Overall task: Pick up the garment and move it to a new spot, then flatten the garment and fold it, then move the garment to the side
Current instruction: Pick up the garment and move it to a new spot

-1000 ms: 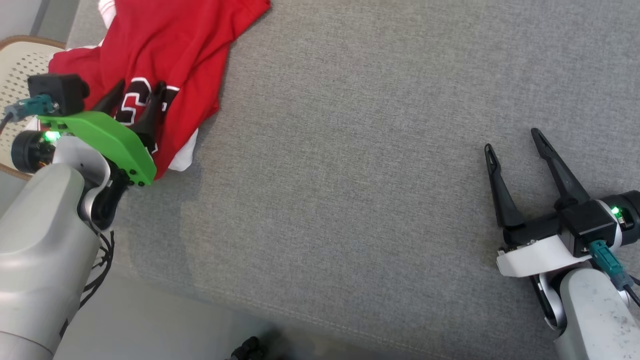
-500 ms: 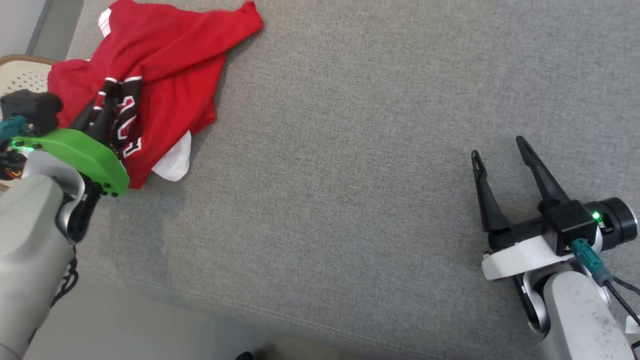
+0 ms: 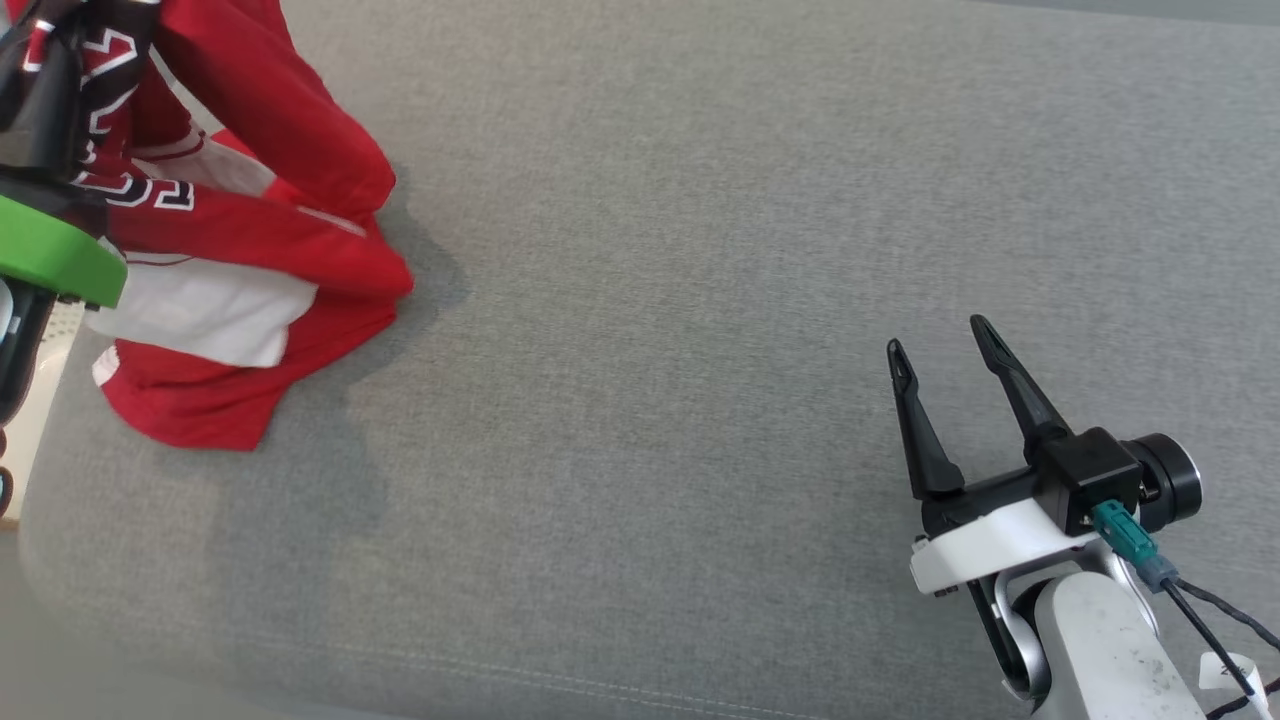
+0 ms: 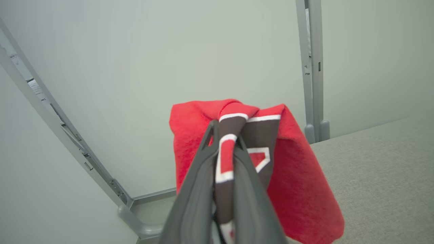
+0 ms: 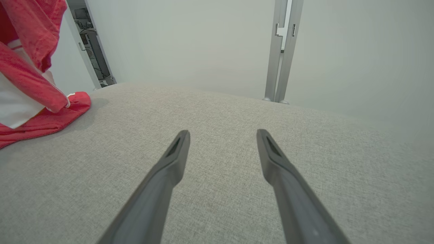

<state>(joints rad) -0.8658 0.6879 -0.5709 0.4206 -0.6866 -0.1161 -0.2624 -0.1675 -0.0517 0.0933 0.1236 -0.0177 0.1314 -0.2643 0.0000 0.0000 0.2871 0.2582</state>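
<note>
Garment [image 3: 250,250] red with white panels and dark trim carrying white-edged lettering, bunched in folds at 9 o'clock of head view. Top part hangs from left gripper [image 4: 226,130], fingers pinched narrow on a dark, white-striped fold; bottom hem rests on grey cushion [image 3: 700,300]. Right gripper [image 3: 937,334] at 4 o'clock, fingers spread wide, holding nothing, well apart from garment.

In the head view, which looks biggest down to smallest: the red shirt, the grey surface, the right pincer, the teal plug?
Largest to smallest:
grey surface
red shirt
right pincer
teal plug
None look alike.
</note>
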